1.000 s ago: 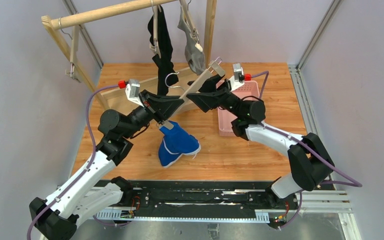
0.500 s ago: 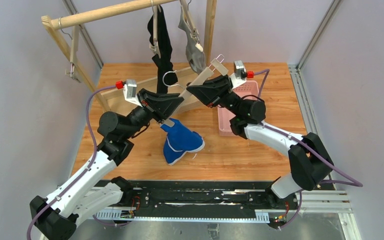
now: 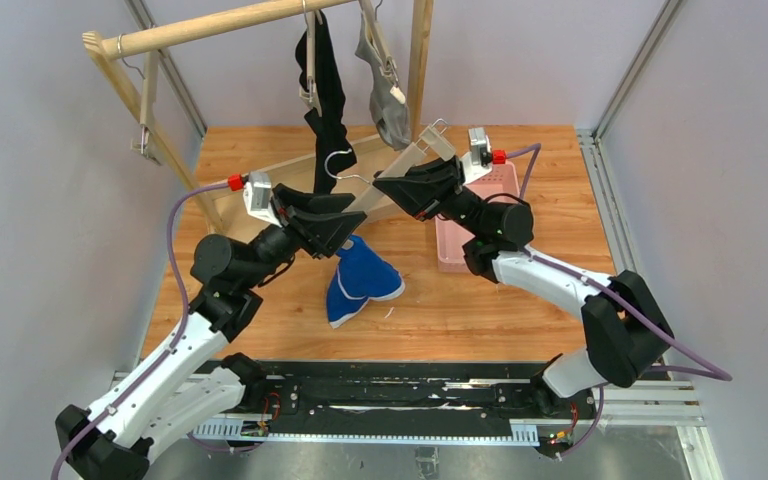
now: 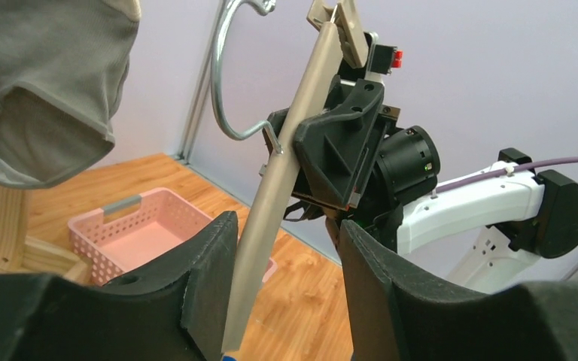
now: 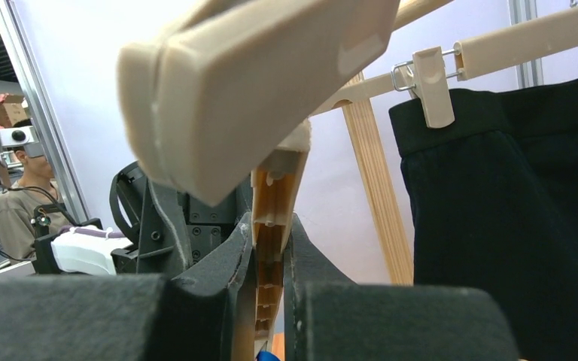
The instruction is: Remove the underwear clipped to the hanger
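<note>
1. Underwear hangs in three places in the top view. The blue underwear (image 3: 360, 283) dangles at centre frame from the low end of a beige hanger (image 3: 403, 168) that slants up to the right. The black underwear (image 3: 328, 95) and the grey underwear (image 3: 387, 100) hang side by side from the wooden rail (image 3: 220, 25) at the top. The left gripper (image 3: 343, 233) sits at the hanger's low end, just above the blue cloth. The right gripper (image 3: 388, 186) is on the bar higher up. A pink basket (image 3: 452, 250) lies on the table (image 3: 530, 300) right of centre, partly under the right arm. Whether the blue cloth touches the table I cannot tell.
2. Left wrist view: the left gripper's fingers (image 4: 211, 256) are spread — the hanger bar runs up between them, close against the one at frame left and apart from the other. Beyond, the right gripper clasps the bar below its metal hook (image 4: 216, 75). The grey underwear fills the upper left corner and the basket sits at lower left. A sliver of blue shows at the bottom edge, at the foot of the bar.
3. Right wrist view: the right gripper's fingers are pressed together on the hanger bar, pinching it at lower centre. A hanger clip (image 5: 256, 90) looms blurred at top centre. The black underwear fills the right side, held by a small clip (image 5: 433, 86) on a second hanger (image 5: 527, 37).
</note>
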Motion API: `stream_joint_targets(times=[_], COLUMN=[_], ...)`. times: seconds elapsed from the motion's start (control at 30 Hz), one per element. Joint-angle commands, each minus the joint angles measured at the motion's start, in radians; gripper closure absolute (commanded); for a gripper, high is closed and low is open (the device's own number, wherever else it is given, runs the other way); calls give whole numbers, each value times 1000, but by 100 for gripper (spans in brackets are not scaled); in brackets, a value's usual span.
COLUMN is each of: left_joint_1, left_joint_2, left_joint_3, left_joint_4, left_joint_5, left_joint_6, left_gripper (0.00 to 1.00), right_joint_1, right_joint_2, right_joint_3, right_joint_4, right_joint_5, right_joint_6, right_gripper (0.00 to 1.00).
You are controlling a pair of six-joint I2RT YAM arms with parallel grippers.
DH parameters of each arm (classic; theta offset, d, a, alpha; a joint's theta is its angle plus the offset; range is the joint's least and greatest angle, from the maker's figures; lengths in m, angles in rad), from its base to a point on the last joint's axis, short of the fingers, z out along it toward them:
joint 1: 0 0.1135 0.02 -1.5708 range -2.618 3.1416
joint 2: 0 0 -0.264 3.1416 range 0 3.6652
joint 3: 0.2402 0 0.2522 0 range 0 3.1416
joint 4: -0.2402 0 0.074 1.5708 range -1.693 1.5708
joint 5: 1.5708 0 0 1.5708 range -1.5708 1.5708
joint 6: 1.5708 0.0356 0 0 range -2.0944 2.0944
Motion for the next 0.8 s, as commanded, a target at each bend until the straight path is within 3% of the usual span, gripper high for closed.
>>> stream_joint_targets(times=[0.0, 0.27, 0.77], left_joint_1=[-11, -11, -11], left_joint_2=[-73, -149, -175], left_joint_3=[-4, -28, -37], left_joint_4=[-92, -244, -279], left_joint_5=[-25, -104, -121], left_joint_6=[100, 187, 196], left_gripper=[46, 42, 41], right_joint_1=[5, 6, 7], right_joint_2=[-49, -68, -146], right_joint_3=[4, 15, -9], right_joint_4=[54, 50, 37], right_joint_5=[14, -16, -45], right_joint_6=[-29, -7, -8], right_gripper=[100, 99, 99])
